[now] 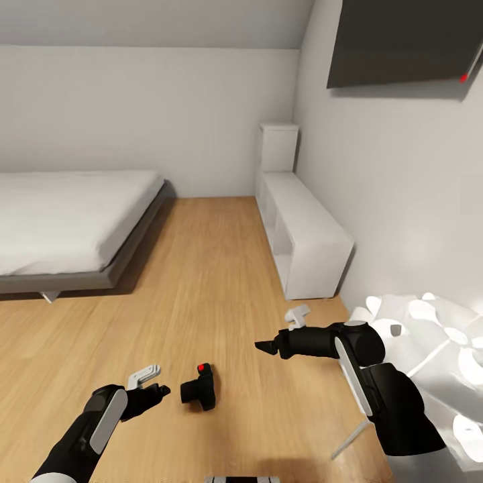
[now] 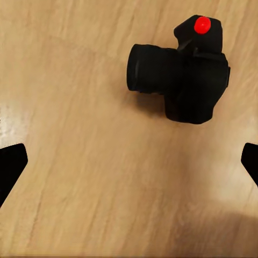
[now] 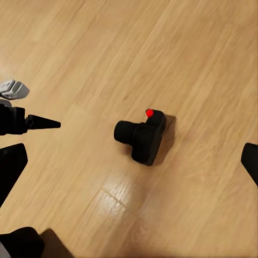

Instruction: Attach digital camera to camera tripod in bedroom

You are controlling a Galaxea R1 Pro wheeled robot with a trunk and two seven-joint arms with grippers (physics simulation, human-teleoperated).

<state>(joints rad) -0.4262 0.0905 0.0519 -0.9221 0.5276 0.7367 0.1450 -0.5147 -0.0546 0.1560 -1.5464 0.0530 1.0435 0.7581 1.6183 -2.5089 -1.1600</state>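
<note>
Lettering is unreadable on your digital camera (image 1: 199, 388), resting on wood plank floor (image 1: 215, 282); bed (image 1: 67, 215) at 10 o'clock. Left gripper (image 1: 159, 390) and right gripper (image 1: 263, 347) spread.

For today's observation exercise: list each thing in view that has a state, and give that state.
digital camera: lying on the wood floor, not held, lens toward the left gripper
left gripper: open, empty, beside the camera
right gripper: empty; jaws hard to judge
bed: bare white mattress

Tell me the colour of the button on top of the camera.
Red round button, clearest in the left wrist view.
</note>
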